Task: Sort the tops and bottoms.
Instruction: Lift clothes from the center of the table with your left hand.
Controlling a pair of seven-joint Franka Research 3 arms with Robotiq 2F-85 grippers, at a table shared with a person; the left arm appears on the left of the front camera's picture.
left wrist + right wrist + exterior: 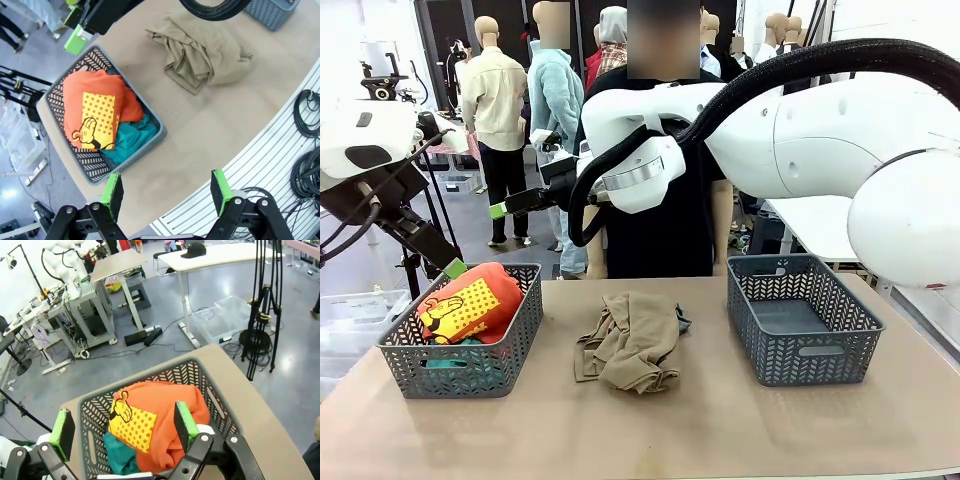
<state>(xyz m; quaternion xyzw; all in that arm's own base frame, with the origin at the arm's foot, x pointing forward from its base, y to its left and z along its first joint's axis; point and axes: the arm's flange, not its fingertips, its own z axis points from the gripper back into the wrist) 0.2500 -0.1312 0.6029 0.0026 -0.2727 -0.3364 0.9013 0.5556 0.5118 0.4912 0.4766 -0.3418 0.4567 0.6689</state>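
1. Right claw (122,429), spread and empty, hangs above the orange garment (160,410) and teal garment (117,456) in the basket (165,376).
2. Left claw (166,192), spread too, is near that basket; the tan garment (200,55) lies apart on the tabletop (210,130).

Beyond my surface (720,430), tan and matte: grey glossy floor (290,340), light patches reflected in it. White desk (220,257) far off, black cap (195,249) on top; grey-topped table (120,262) beside it. Clear plastic bins (225,322) on floor by desk leg. Black stand (258,337) near my surface's corner. White slatted rail (240,165) along surface edge, black cable coils (307,112) lying on it.
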